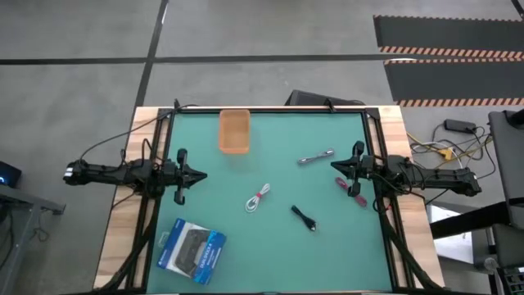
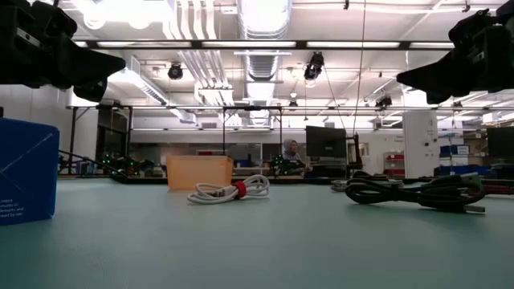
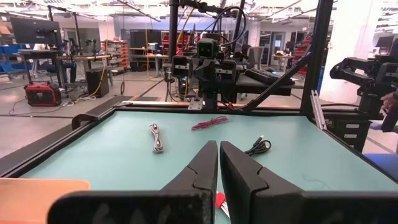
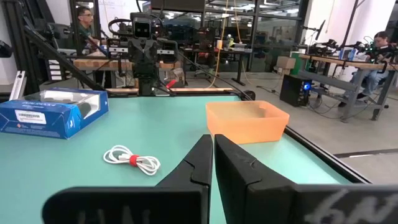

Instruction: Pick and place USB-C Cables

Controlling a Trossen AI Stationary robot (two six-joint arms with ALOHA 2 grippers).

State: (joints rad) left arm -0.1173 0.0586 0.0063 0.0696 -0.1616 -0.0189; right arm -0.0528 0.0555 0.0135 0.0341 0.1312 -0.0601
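Observation:
Four cables lie on the green table. The white cable (image 1: pixel 258 198) (image 4: pixel 132 160) (image 2: pixel 229 191), tied with a red band, is near the middle. The black cable (image 1: pixel 304 217) (image 3: pixel 258 147) (image 2: pixel 414 193) lies nearer the near edge. The silver-grey cable (image 1: pixel 316 156) (image 3: pixel 158 137) lies toward the far right. The magenta cable (image 1: pixel 350 187) (image 3: pixel 209 122) lies beside the right arm. My left gripper (image 1: pixel 201 174) (image 3: pixel 218 152) hovers shut at the table's left. My right gripper (image 1: pixel 334 164) (image 4: pixel 212 146) hovers shut at the right, close to the silver-grey cable.
An orange bin (image 1: pixel 234 131) (image 4: pixel 247 121) (image 2: pixel 199 171) stands at the far edge, left of centre. A blue-and-black box (image 1: pixel 192 250) (image 4: pixel 53 112) (image 2: pixel 24 168) lies near the near left corner. Black frame rails run along the table's sides. People sit at benches in the room beyond.

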